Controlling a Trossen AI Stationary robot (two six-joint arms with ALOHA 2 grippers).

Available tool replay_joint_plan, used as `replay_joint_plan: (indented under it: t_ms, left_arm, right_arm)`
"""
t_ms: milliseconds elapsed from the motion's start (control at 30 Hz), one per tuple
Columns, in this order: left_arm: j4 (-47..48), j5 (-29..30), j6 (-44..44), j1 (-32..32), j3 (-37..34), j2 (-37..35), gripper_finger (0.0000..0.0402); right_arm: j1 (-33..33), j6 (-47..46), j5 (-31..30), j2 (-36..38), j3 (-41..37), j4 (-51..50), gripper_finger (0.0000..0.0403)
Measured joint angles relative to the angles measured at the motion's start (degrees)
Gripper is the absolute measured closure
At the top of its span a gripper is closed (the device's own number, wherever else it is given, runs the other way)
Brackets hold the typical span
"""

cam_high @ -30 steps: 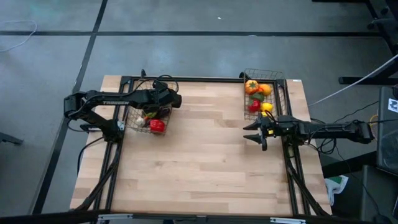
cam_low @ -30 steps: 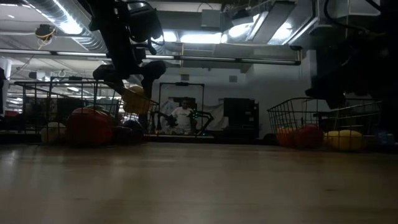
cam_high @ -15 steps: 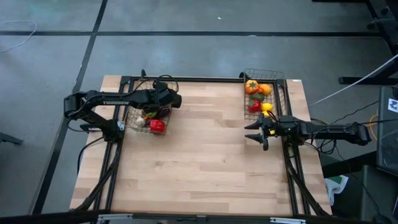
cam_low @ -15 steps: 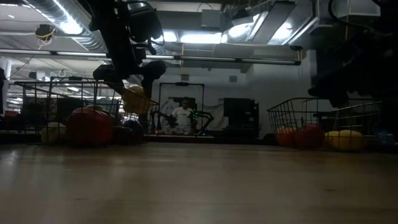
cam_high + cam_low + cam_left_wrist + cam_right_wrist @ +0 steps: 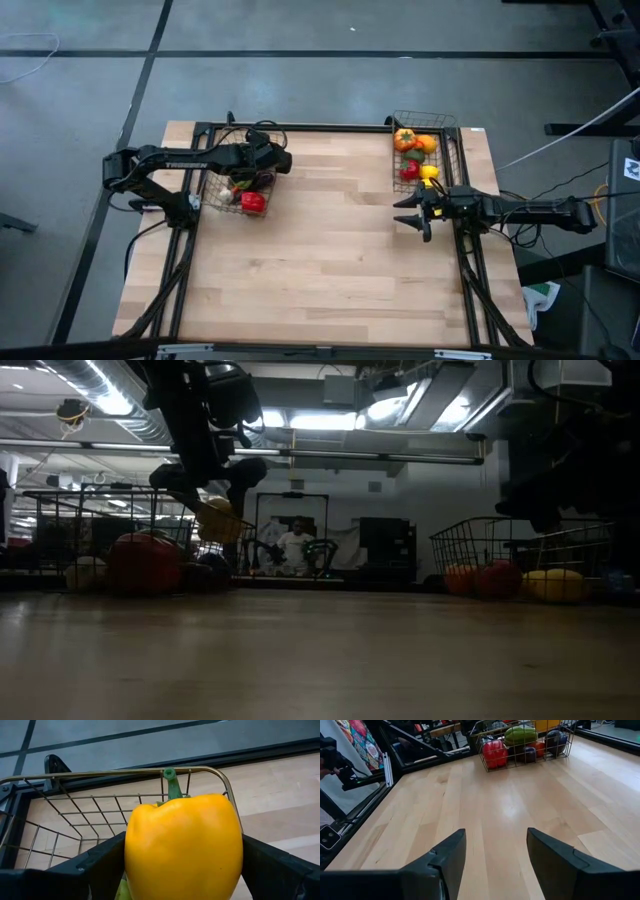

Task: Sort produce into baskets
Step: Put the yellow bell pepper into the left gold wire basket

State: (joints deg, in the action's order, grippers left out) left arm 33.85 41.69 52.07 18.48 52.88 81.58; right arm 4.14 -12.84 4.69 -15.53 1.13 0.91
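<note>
The left pincer (image 5: pixel 272 160) is clamped on a yellow pepper (image 5: pixel 183 847), one finger on each side, stem up. It hangs above the left basket (image 5: pixel 213 201), which holds a red pepper (image 5: pixel 252 202) and other produce directly below the pincer. The right pincer (image 5: pixel 408 214) stands part open and holds nothing, low over the bare counter (image 5: pixel 330 260). The right basket (image 5: pixel 448 140) sits just beyond it, containing orange, red and yellow produce. The two pincers are well apart.
</note>
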Motion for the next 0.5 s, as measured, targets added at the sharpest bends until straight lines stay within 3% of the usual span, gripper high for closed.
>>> replay_joint_plan:
  t_ms: [233, 333, 500]
  left_arm:
    - [3.68, -0.14, 0.32, 0.71, 0.00, 0.00, 0.0064]
    - [4.28, -2.82, -0.73, 1.24, 0.00, 0.00, 0.0063]
    - [4.95, -5.11, -4.21, 1.16, 0.00, 0.00, 0.0036]
  right_arm:
    - [0.00, -0.04, -0.04, 0.00, 0.00, -0.05, 0.0194]
    - [0.00, -0.06, -0.05, 0.00, -0.02, -0.07, 0.0194]
    - [0.00, -0.09, -0.07, 0.00, -0.02, -0.09, 0.0194]
